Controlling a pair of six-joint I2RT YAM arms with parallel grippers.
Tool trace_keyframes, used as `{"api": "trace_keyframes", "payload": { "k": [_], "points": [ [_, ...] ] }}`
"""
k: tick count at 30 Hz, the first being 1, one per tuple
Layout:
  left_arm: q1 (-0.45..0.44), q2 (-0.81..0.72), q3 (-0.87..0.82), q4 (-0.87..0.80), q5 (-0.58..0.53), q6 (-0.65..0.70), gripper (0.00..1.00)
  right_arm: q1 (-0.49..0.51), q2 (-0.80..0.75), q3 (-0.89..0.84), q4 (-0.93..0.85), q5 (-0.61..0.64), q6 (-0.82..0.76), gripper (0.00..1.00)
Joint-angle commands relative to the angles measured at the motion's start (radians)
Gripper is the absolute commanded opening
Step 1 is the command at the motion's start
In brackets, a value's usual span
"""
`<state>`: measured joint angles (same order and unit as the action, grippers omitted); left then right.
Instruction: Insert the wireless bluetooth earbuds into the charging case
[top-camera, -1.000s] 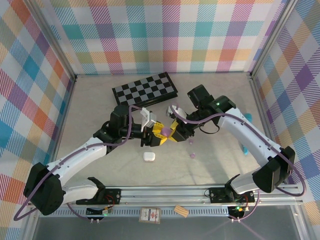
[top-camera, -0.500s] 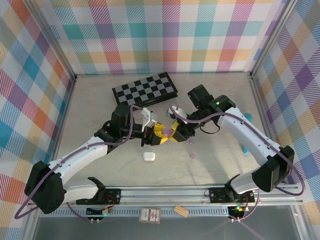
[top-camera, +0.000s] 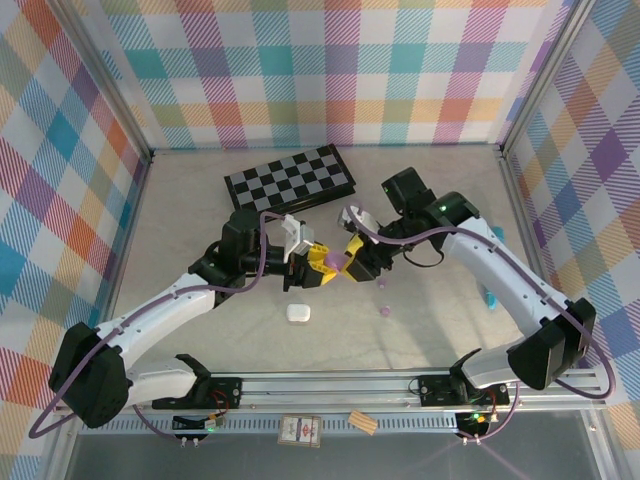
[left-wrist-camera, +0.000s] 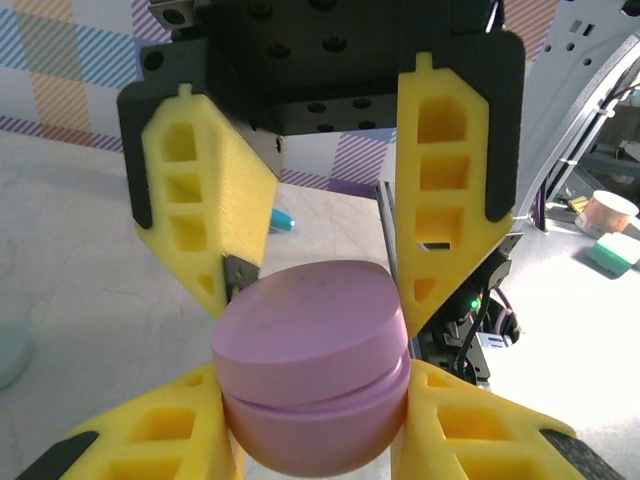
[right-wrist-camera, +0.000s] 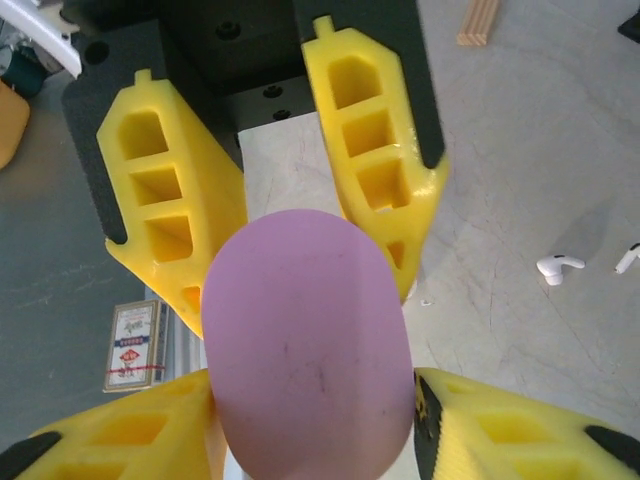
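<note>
A lilac charging case (top-camera: 331, 262), lid closed, hangs above the table's middle between both grippers. My left gripper (top-camera: 320, 268) is shut on it. In the left wrist view its yellow fingers (left-wrist-camera: 150, 440) clamp the case (left-wrist-camera: 310, 370) from both sides at the seam. My right gripper (top-camera: 348, 260) faces it with fingers spread beside the case's other end. In the right wrist view the case (right-wrist-camera: 310, 360) sits between those fingers (right-wrist-camera: 500, 430). Two lilac earbuds (top-camera: 384, 311) lie on the table below the right gripper. Two white earbuds (right-wrist-camera: 558, 266) lie further off.
A white case (top-camera: 297, 312) rests on the table near the front. A chessboard (top-camera: 290, 178) lies at the back. A teal item (top-camera: 490, 297) sits at the right. A card box (top-camera: 299, 430) and a wooden block (top-camera: 363, 423) lie by the rail.
The right gripper's fingers have spread apart around the lilac case and the right arm has shifted slightly right. The left gripper has tightened on the case and held its place.
</note>
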<state>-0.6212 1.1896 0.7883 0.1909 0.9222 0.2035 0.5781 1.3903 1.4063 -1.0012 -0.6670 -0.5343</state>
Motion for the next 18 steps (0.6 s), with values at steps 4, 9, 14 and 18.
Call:
{"api": "trace_keyframes", "payload": {
  "k": [4,9,14,18],
  "points": [
    [-0.022,-0.035,-0.019,0.017,0.074,0.04,0.29,-0.037,-0.047,-0.008,0.077,0.021,0.036,0.63],
    [-0.022,-0.043,-0.024,0.022,0.072,0.041,0.29,-0.055,-0.064,-0.013,0.124,0.086,0.094,0.69],
    [-0.021,-0.048,-0.04,0.043,0.06,0.04,0.29,-0.064,-0.088,-0.021,0.165,0.089,0.122,0.76],
    [-0.02,-0.054,-0.056,0.077,0.051,0.027,0.3,-0.066,-0.111,-0.034,0.208,0.135,0.166,0.82]
  ]
}}
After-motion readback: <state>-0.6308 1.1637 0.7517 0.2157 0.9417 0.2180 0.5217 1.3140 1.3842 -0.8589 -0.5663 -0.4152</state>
